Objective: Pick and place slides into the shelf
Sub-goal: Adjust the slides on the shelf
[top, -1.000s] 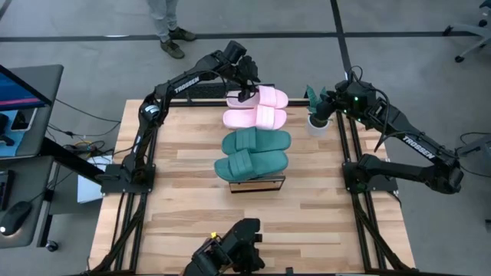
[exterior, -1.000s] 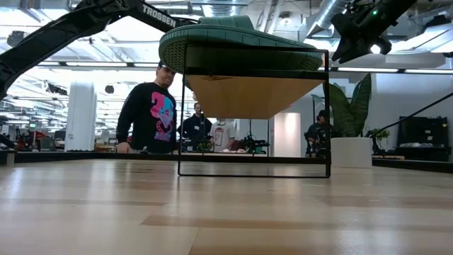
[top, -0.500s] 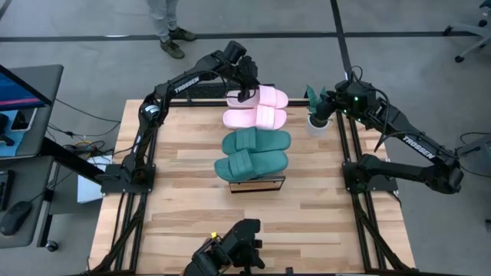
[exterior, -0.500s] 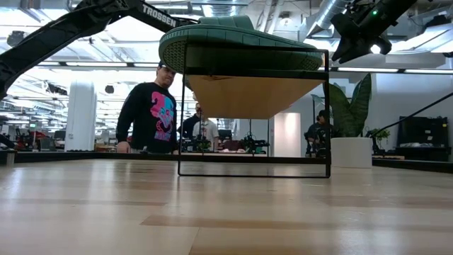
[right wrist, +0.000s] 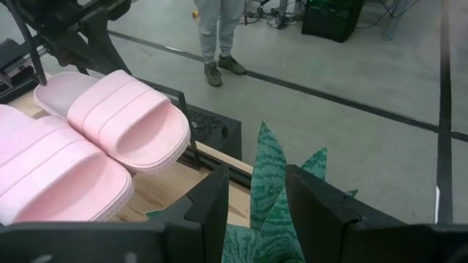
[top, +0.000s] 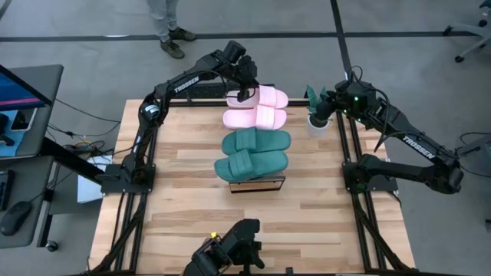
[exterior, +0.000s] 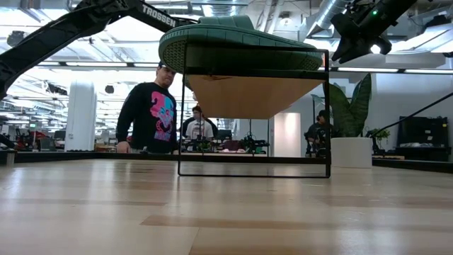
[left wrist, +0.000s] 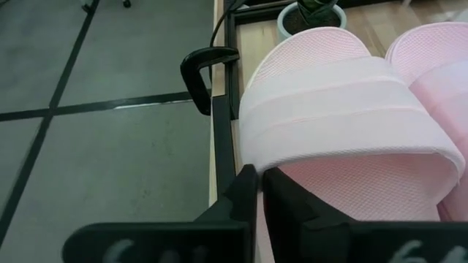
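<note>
Pink foam is pinched between the fingers of the left gripper [top: 244,95]: in the left wrist view the two dark fingers [left wrist: 245,193] are pressed onto the rear edge of the strap of the far pink slide [top: 258,97], with only a thin gap between them. This slide is laid at the far end of the shelf [top: 258,184], right at the far edge of the table [top: 184,199]. Just beside it, on the near side, the second pink slide [top: 255,117] is set, the two touching along their long sides. Next in the row come the two dark teal-green slides [top: 256,141], the nearest one [top: 251,165] lying close to the shelf's near end, where a strip of light wood plank is left uncovered. All four are placed crosswise on the plank top. In the low view the near teal slide [exterior: 241,44] is seen resting on the black frame, raised above the tabletop. The right gripper [top: 322,104] is held off the table's far right corner, its fingers [right wrist: 212,201] spread around the striped leaves of a potted plant [top: 316,115]. A person [exterior: 152,113] is seen standing beyond the table.
</note>
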{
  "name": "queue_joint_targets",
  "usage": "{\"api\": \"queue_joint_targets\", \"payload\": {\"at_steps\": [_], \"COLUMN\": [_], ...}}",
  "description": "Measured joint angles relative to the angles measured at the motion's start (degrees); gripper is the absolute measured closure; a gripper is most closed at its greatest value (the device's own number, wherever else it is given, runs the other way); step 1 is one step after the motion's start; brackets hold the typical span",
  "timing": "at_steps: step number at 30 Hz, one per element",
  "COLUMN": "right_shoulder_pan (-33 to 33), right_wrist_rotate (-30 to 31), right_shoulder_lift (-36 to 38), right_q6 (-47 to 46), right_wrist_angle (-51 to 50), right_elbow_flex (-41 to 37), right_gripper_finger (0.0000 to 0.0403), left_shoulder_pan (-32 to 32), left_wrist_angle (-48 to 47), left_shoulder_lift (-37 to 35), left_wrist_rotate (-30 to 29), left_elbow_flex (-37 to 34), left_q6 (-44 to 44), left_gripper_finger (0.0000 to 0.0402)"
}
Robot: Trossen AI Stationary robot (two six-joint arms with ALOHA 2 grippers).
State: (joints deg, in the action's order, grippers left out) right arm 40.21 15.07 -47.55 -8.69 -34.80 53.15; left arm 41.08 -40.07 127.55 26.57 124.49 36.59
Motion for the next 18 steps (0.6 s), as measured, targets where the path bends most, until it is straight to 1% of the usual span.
{"api": "queue_joint_targets", "payload": {"at_steps": [5, 18], "right_shoulder_pan": [0.0, 0.0], "right_wrist_rotate": [0.0, 0.0], "right_shoulder_lift": [0.0, 0.0], "right_q6": [0.0, -0.4], "right_wrist_angle": [0.0, 0.0], "right_elbow_flex": [0.0, 0.0], "right_gripper_finger": [0.0274, 0.0274], "left_shoulder_pan": [0.0, 0.0], "left_wrist_angle": [-0.9, -1.3], "left_shoulder_lift": [-0.1, -0.1], "left_wrist_rotate": [-0.7, -1.0], "left_elbow_flex": [0.0, 0.1], "left_q6": [1.6, 2.5], "left_gripper_finger": [0.0399, 0.0401]}}
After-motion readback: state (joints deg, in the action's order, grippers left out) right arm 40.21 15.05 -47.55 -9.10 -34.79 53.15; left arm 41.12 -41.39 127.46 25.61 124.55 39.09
